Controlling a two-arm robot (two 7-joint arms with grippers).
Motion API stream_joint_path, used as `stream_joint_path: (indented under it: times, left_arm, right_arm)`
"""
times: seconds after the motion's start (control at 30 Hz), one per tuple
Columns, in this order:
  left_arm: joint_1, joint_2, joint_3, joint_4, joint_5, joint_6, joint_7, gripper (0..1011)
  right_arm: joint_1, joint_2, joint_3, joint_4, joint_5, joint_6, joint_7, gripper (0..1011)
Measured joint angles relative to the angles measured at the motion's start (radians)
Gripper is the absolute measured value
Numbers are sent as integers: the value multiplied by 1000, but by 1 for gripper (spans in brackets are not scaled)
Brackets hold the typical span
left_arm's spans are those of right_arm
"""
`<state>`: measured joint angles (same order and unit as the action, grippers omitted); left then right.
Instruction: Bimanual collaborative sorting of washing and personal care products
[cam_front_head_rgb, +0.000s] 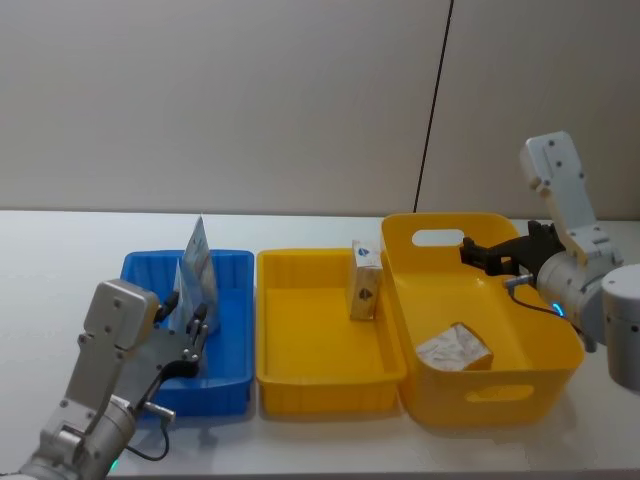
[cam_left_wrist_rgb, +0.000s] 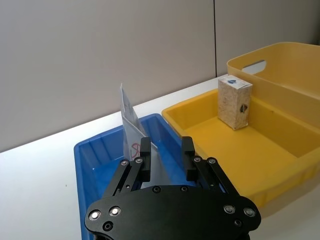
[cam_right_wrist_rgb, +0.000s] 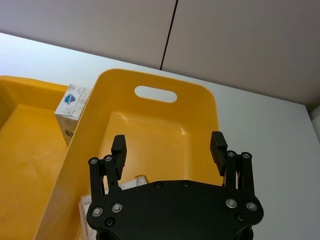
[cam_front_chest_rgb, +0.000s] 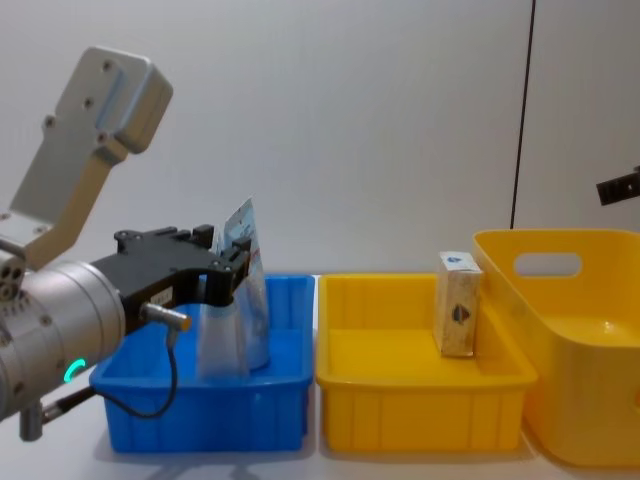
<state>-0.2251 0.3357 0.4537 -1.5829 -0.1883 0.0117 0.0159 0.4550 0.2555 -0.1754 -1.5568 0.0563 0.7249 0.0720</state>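
Two pale-blue tubes stand crimped end up in the blue bin (cam_front_head_rgb: 236, 262). The taller tube (cam_left_wrist_rgb: 129, 117) is at the back. My left gripper (cam_left_wrist_rgb: 166, 145) reaches into the bin and is part open around the nearer tube (cam_left_wrist_rgb: 161, 167), whose base rests on the bin floor (cam_front_chest_rgb: 225, 345). A tan-and-white carton (cam_front_head_rgb: 365, 282) stands upright in the yellow tray (cam_front_head_rgb: 320, 380), against its right wall. Another carton (cam_front_head_rgb: 455, 350) lies flat in the big yellow basket (cam_front_head_rgb: 500, 395). My right gripper (cam_right_wrist_rgb: 169, 142) hovers open over the basket's back half with nothing between its fingers.
The three containers sit side by side on a white table (cam_front_head_rgb: 60, 250): blue bin at left, yellow tray in the middle, handled basket at right. A grey wall rises close behind them. Bare tabletop lies left of the blue bin and along the front edge.
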Motion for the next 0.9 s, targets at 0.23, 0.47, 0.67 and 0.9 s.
stream_joint_path:
  times: [0.23,0.47,0.67,0.9]
  left_arm:
    - [11,-19,-6,10,17,-5,30,351]
    - [18,-31,-12,20,28,-14,49,414]
    - [21,-38,-15,24,34,-18,58,601]
    - [23,-42,-16,27,38,-21,65,813]
  right_arm:
    - [0,0,0,0,0,0,0,1004]
    - [0,0,0,0,0,0,0,1004]
    - [0,0,0,0,0,0,0,1004]
    - [0,0,0,0,0,0,0,1004]
